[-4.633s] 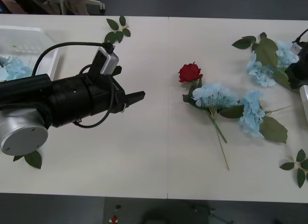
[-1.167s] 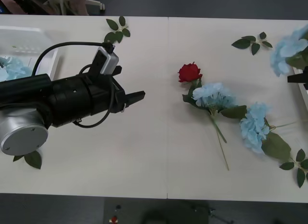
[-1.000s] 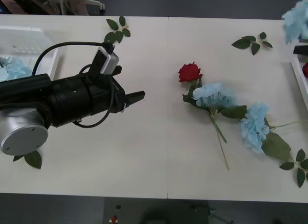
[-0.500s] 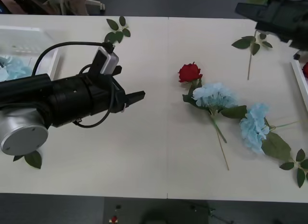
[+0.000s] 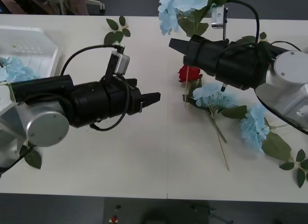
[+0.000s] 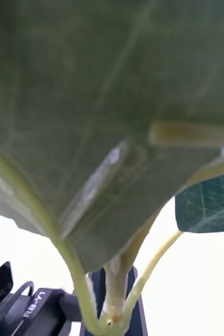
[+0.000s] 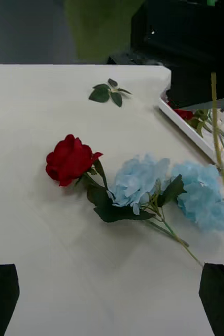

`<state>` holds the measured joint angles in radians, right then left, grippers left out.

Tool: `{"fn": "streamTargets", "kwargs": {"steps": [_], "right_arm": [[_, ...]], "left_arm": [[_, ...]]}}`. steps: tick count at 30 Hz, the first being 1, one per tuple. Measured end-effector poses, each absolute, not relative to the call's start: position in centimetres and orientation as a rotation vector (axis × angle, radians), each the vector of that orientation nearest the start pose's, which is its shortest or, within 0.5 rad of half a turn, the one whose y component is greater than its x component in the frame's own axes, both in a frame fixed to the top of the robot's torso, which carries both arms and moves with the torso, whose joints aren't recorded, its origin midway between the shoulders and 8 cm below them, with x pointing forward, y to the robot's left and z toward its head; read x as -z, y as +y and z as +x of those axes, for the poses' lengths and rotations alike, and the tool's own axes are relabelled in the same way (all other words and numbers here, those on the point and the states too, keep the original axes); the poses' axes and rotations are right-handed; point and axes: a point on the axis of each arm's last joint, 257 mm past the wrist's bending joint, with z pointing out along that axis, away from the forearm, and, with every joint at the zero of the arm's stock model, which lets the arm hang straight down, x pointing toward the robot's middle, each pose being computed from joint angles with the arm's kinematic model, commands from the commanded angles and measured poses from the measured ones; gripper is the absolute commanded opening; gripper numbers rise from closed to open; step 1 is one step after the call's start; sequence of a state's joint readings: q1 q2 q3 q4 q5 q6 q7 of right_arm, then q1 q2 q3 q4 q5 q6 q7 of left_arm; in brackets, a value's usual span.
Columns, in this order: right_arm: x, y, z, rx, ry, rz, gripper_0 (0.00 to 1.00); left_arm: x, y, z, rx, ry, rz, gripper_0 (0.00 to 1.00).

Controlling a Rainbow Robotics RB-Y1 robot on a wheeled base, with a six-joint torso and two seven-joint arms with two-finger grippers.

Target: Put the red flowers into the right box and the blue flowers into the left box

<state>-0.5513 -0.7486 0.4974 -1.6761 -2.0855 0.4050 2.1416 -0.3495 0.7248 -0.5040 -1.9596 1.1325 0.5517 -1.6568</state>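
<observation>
White bench: right tool (image 5: 177, 44) clamps a blue flower (image 5: 179, 7) by its hanging stem, left of the rose (image 5: 189, 72); the slotted basket (image 5: 29, 46) lies farther left, beyond the spread left tool (image 5: 155, 98).

A pale blue flower cluster (image 5: 179, 7) with big green leaves is clamped by its stem in the right gripper (image 5: 175, 44), its head raised beyond the fingertips and the thin stem hanging below. Just under that gripper lies a red rose (image 5: 189, 73) on the bench, touching the nearer of two more blue clusters (image 5: 214, 96) beside it. Behind the left gripper (image 5: 153, 98), the slotted white left box (image 5: 30, 43) holds another blue cluster (image 5: 17, 70).
</observation>
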Motion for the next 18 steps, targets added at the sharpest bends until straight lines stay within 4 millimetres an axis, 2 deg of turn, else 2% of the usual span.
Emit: {"fn": "streamTargets", "kwargs": {"steps": [3, 5, 11, 18], "right_arm": [[3.7, -2.2, 51.7, -1.223, 1.608, -0.378, 0.0], [3.4, -1.7, 51.6, -1.234, 1.6, -0.38, 0.0], [2.8, -1.4, 51.9, -1.221, 1.589, -0.395, 0.0], [3.3, -1.8, 52.4, -1.208, 1.6, -0.385, 0.0]], "left_arm": [[11.7, 1.7, 45.4, 0.936, 1.833, 0.635, 1.0], [10.5, 1.7, 45.5, 0.959, 1.823, 0.631, 1.0], [10.4, 1.1, 45.9, 0.971, 1.816, 0.62, 1.0], [11.4, -2.3, 47.4, 1.033, 1.828, 0.581, 1.0]]}}
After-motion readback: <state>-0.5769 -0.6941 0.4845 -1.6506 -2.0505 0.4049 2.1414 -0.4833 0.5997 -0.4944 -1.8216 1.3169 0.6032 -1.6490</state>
